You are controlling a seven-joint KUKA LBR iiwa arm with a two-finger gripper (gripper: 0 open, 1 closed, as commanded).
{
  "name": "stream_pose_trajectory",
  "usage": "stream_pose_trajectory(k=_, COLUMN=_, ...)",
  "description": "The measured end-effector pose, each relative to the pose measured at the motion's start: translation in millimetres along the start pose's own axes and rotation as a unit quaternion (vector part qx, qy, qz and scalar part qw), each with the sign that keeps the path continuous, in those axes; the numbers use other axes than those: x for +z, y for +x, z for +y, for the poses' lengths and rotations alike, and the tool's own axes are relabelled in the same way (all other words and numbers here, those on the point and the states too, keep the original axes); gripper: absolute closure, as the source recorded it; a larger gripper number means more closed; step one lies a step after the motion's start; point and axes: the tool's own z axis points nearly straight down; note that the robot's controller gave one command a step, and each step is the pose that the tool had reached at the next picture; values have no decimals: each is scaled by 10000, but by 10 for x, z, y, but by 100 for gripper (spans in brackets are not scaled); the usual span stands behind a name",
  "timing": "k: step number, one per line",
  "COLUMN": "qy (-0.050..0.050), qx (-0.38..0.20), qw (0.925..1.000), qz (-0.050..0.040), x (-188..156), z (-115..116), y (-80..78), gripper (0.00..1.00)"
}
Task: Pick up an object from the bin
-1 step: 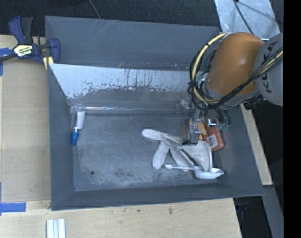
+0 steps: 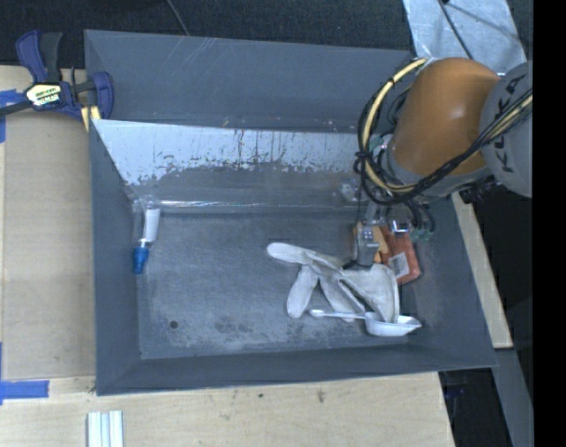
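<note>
Grey metal bin (image 2: 264, 91), sloped walls, flat floor. Orange dome cover (image 2: 441, 119) on the wrist over the bin's right side, with black-and-yellow cables (image 2: 371, 156) looped round its left flank.

Gripper (image 2: 366, 248) below that. Hangs low near the right wall, roughly midway between the far and near edges of the floor. Sits right at the far-right end of a white work glove with a white spoon beside it; touching it or just above, cannot tell. Open or closed: cannot tell either, too much wrist hardware in the way.

Glove and spoon toward the near-right corner of the floor, the glove's fingers spread:
- one finger on the glove's left, pointing at the near edge
- another finger at the far side, pointing toward the left wall
- white spoon (image 2: 392, 324) along the glove's near side, bowl toward the right wall

Brown-orange flat thing (image 2: 404, 257) just beside the gripper, between it and the right wall, touching the glove's far-right end.

Well apart from all that, at the floor's left edge: small tube-like thing (image 2: 143, 240), white at the far end, blue at the near end, lying along the left wall.
</note>
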Motion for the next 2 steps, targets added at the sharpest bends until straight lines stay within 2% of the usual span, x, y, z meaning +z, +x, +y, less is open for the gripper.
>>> stream_pose_trajectory(k=1, qy=6, qx=-388, qw=9992, qz=-29, x=292, z=123, y=29, gripper=0)
stream_pose_trajectory(k=2, qy=-3, qx=-405, qw=9992, qz=-6, x=715, z=233, y=47, gripper=0)
